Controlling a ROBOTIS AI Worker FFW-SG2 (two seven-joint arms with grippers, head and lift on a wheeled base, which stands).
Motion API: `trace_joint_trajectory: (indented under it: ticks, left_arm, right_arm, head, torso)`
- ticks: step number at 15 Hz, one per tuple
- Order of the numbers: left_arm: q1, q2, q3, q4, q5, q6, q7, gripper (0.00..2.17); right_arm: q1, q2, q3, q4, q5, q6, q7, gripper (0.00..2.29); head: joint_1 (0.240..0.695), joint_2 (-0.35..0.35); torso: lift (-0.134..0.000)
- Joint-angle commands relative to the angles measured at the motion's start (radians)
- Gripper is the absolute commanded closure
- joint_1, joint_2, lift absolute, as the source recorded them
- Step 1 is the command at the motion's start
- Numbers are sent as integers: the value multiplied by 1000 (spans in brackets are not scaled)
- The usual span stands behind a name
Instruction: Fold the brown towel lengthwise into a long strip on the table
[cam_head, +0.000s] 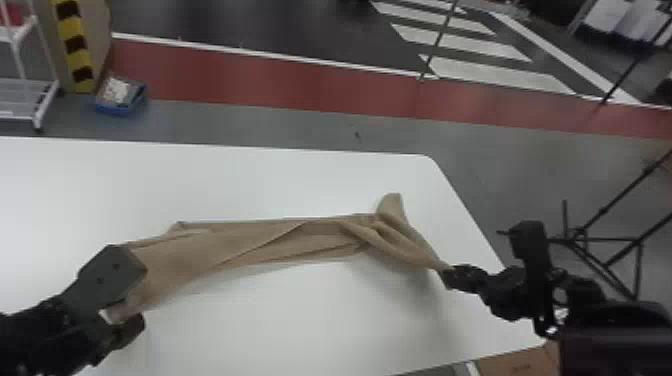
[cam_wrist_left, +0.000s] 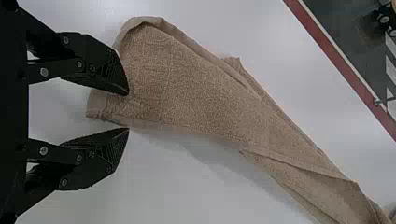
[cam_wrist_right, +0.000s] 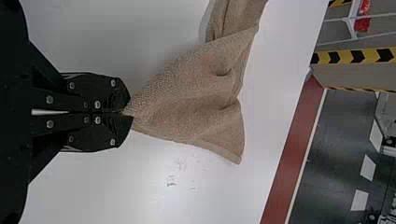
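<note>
1. Behind the white counter (cam_head: 225, 180), a red floor band (cam_head: 260, 82) crosses the grey floor; a blue bin (cam_head: 120, 107) rests near a yellow-and-black striped post (cam_head: 75, 42).
2. The brown towel (cam_head: 260, 245) stretches across the counter in a rumpled, narrow shape, its folds uneven and twisted towards the right gripper (cam_head: 446, 276).
3. That gripper has its fingers pressed together, pinching a towel corner.
4. The left gripper (cam_head: 140, 296) is spread at the towel's other end.
5. Print on the brown cardboard (cam_head: 517, 357) is too blurred to read.
</note>
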Motion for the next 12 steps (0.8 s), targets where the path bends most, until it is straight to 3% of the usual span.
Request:
trace_joint_trajectory:
  ticks: [1, 2, 4, 5, 8, 12]
  left_arm:
    - [7, 3, 8, -5, -3, 9, -10, 721]
    - [6, 3, 9, -5, -6, 9, -15, 731]
    - [6, 3, 19, -5, -6, 9, -21, 1359]
    - [6, 3, 20, -7, -6, 9, -21, 1430]
    - [26, 6, 60, -57, -5, 13, -36, 1433]
    - [37, 5, 203, -244, 52, 77, -154, 1433]
  right_arm:
    - [-5, 0, 2, 3, 0, 2, 0, 2125]
    - [-5, 0, 3, 3, 0, 2, 0, 2125]
    - [-7, 0, 5, 5, 0, 2, 0, 2125]
    - [-8, 0, 3, 3, 0, 2, 0, 2125]
    - [-19, -2, -14, -11, -5, 9, 3, 2125]
    - [-110, -15, -6, -72, -3, 98, 2, 2125]
  head:
    - [695, -350]
    - [695, -350]
    - [695, -350]
    - [695, -350]
    - [695, -350]
    - [695, -350]
  torso:
    - [-93]
    - [-93]
    - [-93]
    - [-93]
    - [-93]
    - [-93]
